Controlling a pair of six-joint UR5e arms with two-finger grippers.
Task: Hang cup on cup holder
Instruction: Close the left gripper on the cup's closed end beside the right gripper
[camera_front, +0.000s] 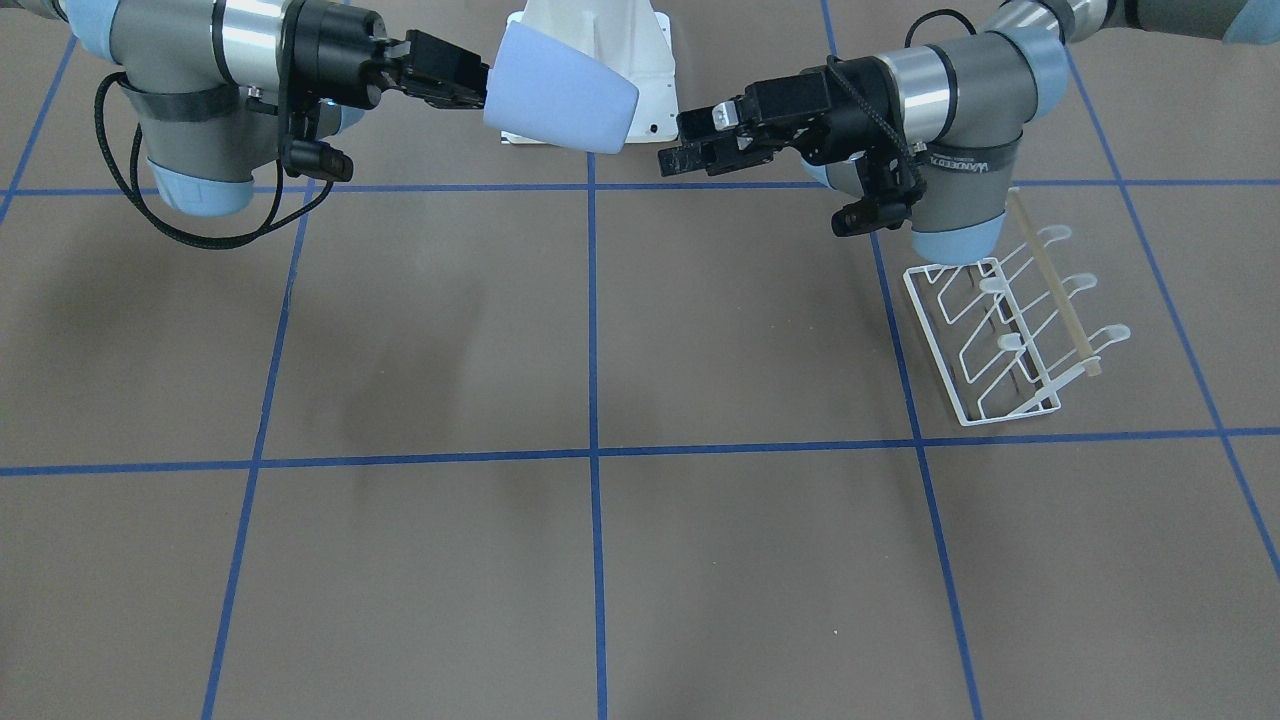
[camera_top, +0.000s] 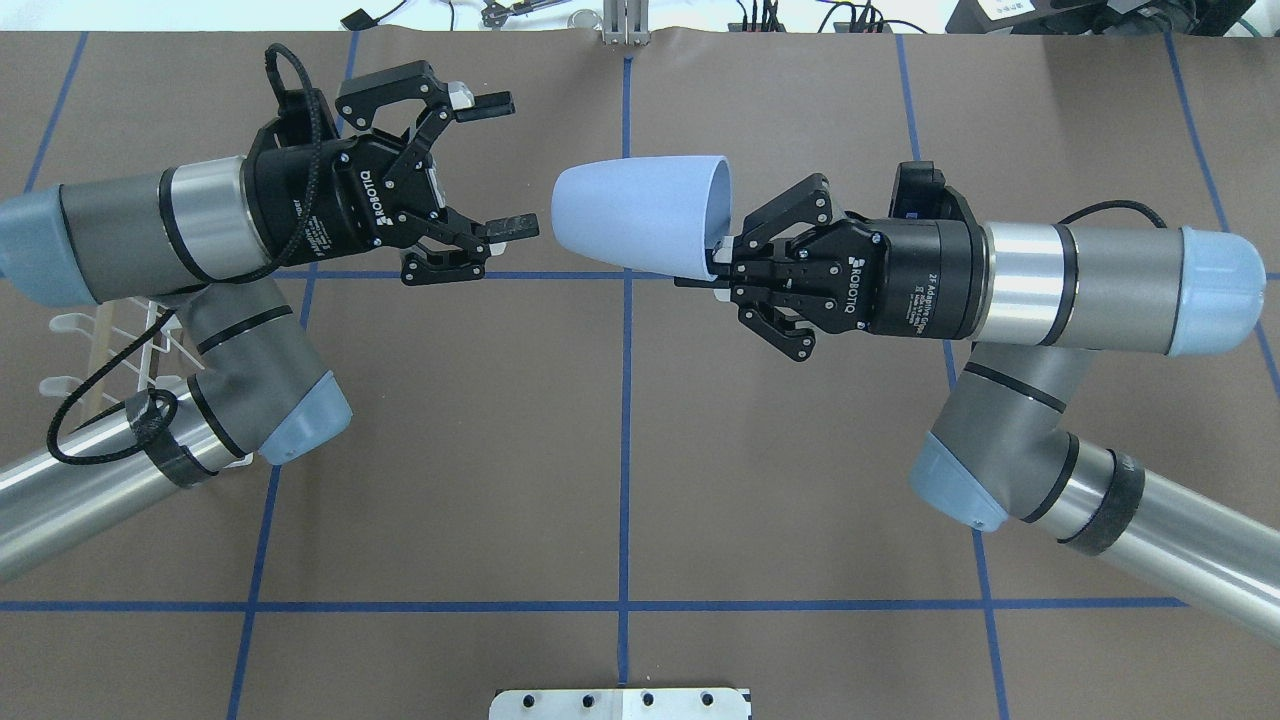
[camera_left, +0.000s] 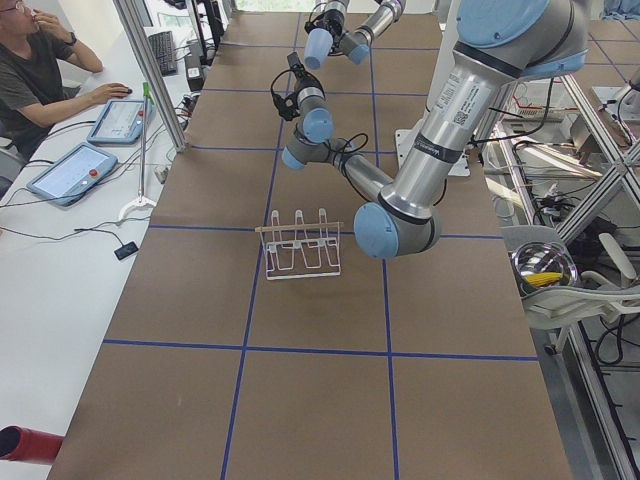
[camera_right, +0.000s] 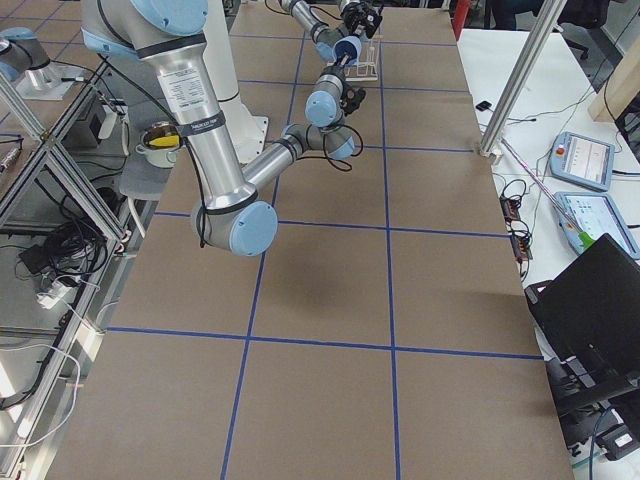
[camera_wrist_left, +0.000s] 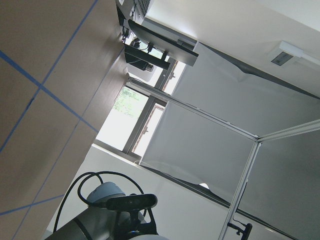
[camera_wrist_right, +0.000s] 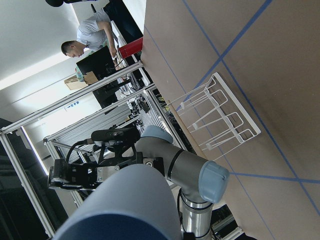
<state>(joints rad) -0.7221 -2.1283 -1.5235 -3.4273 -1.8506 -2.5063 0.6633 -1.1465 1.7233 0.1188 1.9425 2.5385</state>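
The pale blue cup (camera_top: 640, 210) lies sideways in the air above the table's middle, base toward my left arm; it also shows in the front view (camera_front: 560, 90) and low in the right wrist view (camera_wrist_right: 125, 210). My right gripper (camera_top: 715, 262) is shut on the cup's rim, also seen in the front view (camera_front: 478, 85). My left gripper (camera_top: 495, 165) is open and empty, a short gap from the cup's base, and shows in the front view (camera_front: 685, 140). The white wire cup holder (camera_front: 1010, 320) stands on the table under my left arm, partly hidden in the overhead view (camera_top: 100, 340).
The robot's white base plate (camera_front: 600, 40) sits at the table's robot edge. Blue tape lines (camera_front: 592, 450) grid the brown table. An operator (camera_left: 30, 60) sits with tablets at a side bench on the far side. The cup holder also shows in the right wrist view (camera_wrist_right: 215, 117).
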